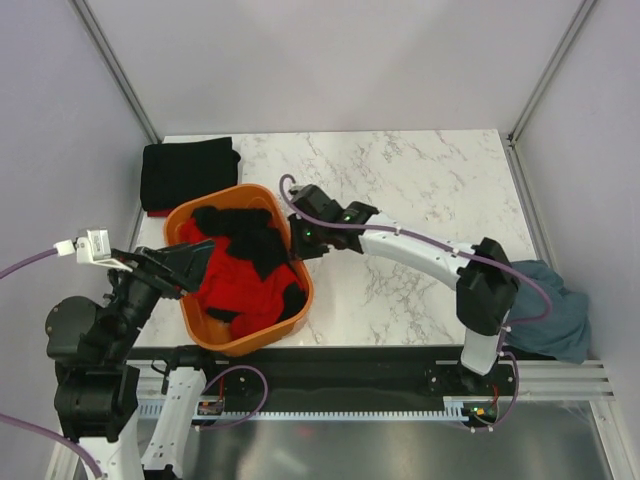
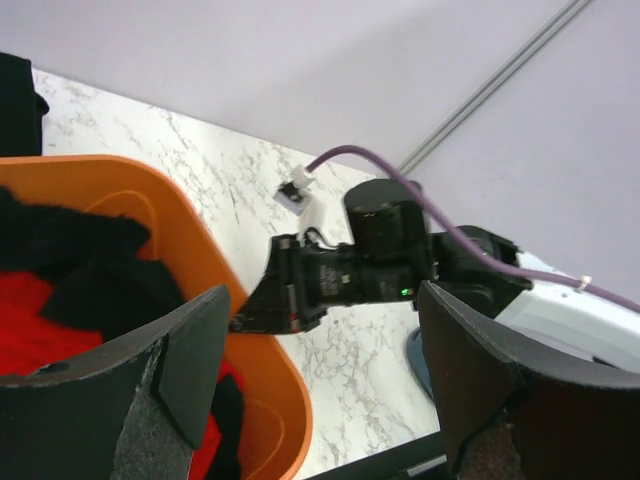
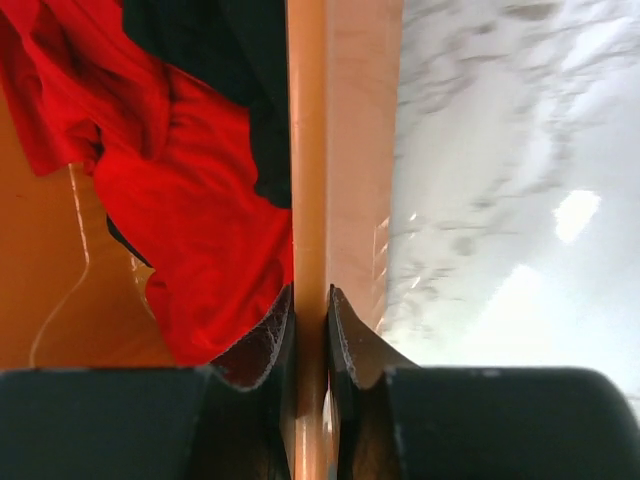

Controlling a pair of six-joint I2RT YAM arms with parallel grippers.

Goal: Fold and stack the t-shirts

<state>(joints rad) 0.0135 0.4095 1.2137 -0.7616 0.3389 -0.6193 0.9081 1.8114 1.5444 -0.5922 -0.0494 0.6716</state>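
Your right gripper (image 3: pixel 310 300) is pinched onto the right-hand wall of the orange basket (image 3: pixel 345 150), one finger inside against the cloth and one outside. Treat that grip as an anchor: I judge the step in hand is steadying or shifting the basket so a shirt can come out. Hold low on the rim and move it level, since a thin plastic wall will likely flex or tip if you twist. Your left gripper (image 2: pixel 320 390) hangs spread wide and empty over the basket's left rim; bring it down onto a single layer, not a bunch. At the near-right corner of the table (image 1: pixel 420 180) the blue-grey t-shirt (image 1: pixel 555 315) lies crumpled, partly over the edge. Inside the basket, by the near-left corner, the red t-shirt (image 1: pixel 245 285) is tangled under the black t-shirt (image 1: pixel 250 235). At the far-left corner sits the folded black t-shirt (image 1: pixel 188 172), your stack.
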